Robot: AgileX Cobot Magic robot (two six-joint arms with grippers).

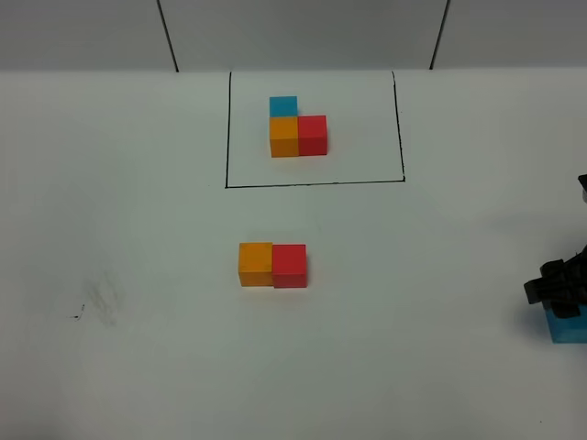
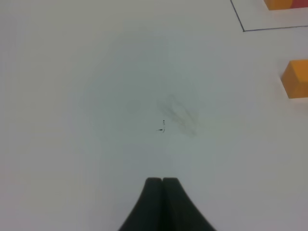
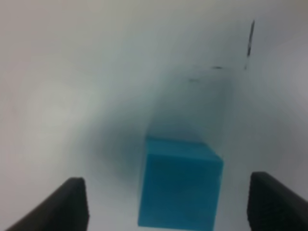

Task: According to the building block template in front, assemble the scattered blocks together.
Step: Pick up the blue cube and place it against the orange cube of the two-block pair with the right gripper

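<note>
The open right claw (image 3: 167, 180) straddles the light blue cube (image 3: 182, 192) without touching it.

The left pincer (image 2: 162, 182) sits at the bottom centre of the left wrist view, its two dark fingers pressed flat together. The right pincer (image 1: 561, 298) shows low at the right edge of the high view, pointing downward, its fingers (image 3: 72, 204) spread wide apart.

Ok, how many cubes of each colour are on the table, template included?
Orange: 2, template orange cube and loose orange cube.
Red: 2, template red cube and loose red cube.
Blue: 2, template blue cube and loose blue cube.
Total: 6.
</note>
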